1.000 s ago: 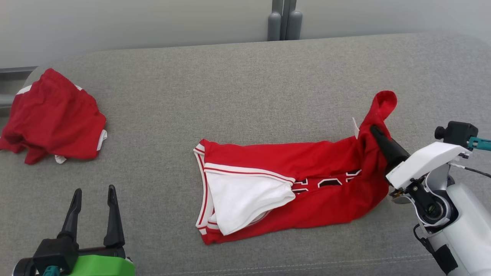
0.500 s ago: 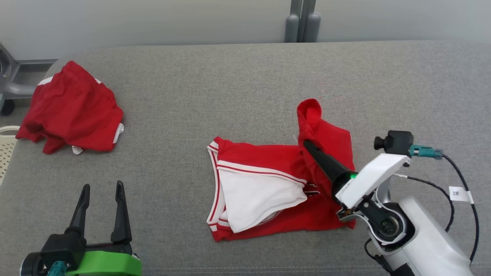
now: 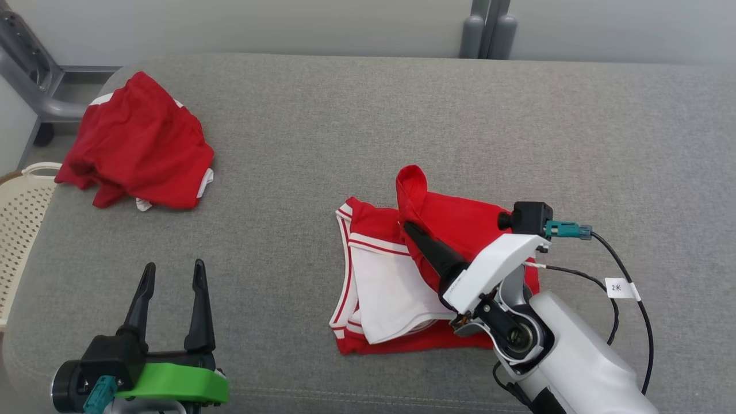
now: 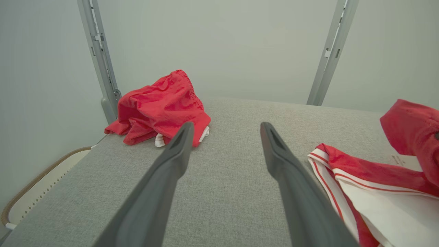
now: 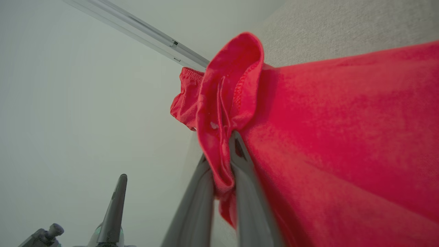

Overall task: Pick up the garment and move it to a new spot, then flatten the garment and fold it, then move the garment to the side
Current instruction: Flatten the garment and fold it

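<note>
Grey cushion (image 3: 345, 115), garment (image 3: 460, 221) in right tool (image 3: 408, 226).

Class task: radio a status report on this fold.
Left gripper open. Right gripper shut on red-and-white fabric jersey, edge folded over. Crumpled red garment lies apart.

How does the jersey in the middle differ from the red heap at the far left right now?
The jersey is pinched at a raised fold by the right gripper; the heap lies untouched. The jersey lies mostly flat and shows a broad white panel; the heap is crumpled and nearly all red. Both are red with white trim and rest on the grey surface.
</note>
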You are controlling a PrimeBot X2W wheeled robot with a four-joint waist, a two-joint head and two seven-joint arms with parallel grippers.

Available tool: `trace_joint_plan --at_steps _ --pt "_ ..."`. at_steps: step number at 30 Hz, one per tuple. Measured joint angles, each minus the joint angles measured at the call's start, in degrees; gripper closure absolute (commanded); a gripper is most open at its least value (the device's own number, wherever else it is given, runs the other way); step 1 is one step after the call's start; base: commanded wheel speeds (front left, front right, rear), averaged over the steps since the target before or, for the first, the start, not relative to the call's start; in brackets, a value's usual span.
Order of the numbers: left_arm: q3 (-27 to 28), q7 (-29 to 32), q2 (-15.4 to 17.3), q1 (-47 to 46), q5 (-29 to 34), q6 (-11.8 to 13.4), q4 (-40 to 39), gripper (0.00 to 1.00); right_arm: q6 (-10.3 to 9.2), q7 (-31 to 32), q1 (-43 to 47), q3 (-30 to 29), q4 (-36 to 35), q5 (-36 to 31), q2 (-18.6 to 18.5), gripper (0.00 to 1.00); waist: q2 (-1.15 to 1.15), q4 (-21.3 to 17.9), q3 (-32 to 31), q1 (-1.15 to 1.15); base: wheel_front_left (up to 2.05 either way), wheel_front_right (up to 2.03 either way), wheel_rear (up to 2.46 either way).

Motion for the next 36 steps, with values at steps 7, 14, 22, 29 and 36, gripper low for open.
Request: trace_joint_plan --at_steps 7,14,22,29,36 --pt "-2.0 0.0 0.0 -1.1 -0.7 0.1 0.9 0.00 0.00 -2.6 -2.5 3.2 6.6 0.5 0.9 1.00 0.00 2.4 0.9 0.00 0.00 0.00 0.00" --pt "-3.0 0.0 0.0 -1.5 -0.8 0.1 1.8 0.00 0.00 -6.3 -4.5 8.4 12.0 3.4 1.0 1.00 0.00 4.1 1.2 0.00 0.00 0.00 0.00" --pt "-2.7 0.0 0.0 -1.8 -0.8 0.2 2.2 0.00 0.00 -9.1 -6.3 11.3 12.9 7.4 1.0 0.00 0.00 3.8 1.1 0.00 0.00 0.00 0.00" --pt "-2.1 0.0 0.0 -1.8 -0.7 0.2 2.0 0.00 0.00 -15.2 -6.6 10.7 7.3 7.5 -2.1 0.00 0.00 2.8 0.7 0.00 0.00 0.00 0.00" --pt "-1.5 0.0 0.0 -1.6 -0.3 0.2 1.5 0.00 0.00 -20.5 -5.6 9.3 4.0 2.2 -9.2 0.00 0.00 1.9 0.4 0.00 0.00 0.00 0.00"
